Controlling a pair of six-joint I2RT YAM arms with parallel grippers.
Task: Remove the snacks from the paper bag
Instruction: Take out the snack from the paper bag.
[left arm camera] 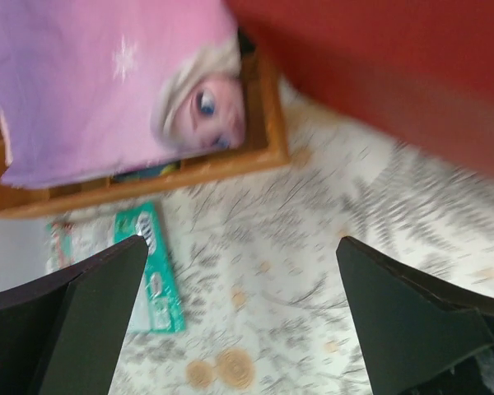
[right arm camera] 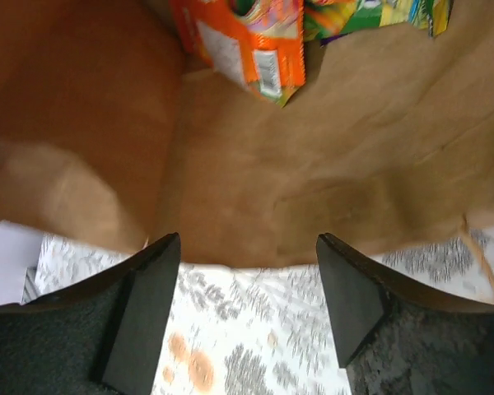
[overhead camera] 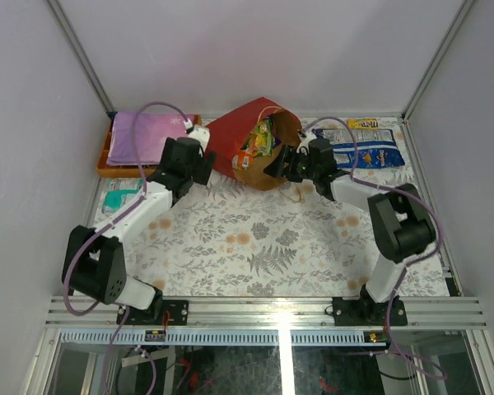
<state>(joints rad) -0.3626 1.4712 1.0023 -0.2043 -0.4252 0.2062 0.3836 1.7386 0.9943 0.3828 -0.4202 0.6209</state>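
The red paper bag [overhead camera: 235, 136] lies on its side at the back middle, its brown-lined mouth [right arm camera: 313, 164] facing my right arm. Snacks [overhead camera: 260, 141] show inside: an orange packet [right arm camera: 247, 45] and green-yellow candy bags [right arm camera: 370, 16] deep in the bag. My right gripper [right arm camera: 247, 247] [overhead camera: 275, 167] is open and empty at the lip of the mouth. My left gripper [left arm camera: 243, 247] [overhead camera: 204, 162] is wide open and empty, just left of the bag's red wall [left arm camera: 379, 58]. A teal packet [left arm camera: 152, 271] [overhead camera: 119, 199] lies on the cloth at the left.
An orange tray [overhead camera: 105, 169] [left arm camera: 267, 123] holding a flat purple patterned item [overhead camera: 140, 136] stands at the back left. A blue-white bag [overhead camera: 366, 154] and a small yellow bar [overhead camera: 362, 123] lie at the back right. A bag handle [right arm camera: 482, 263] trails on the floral cloth.
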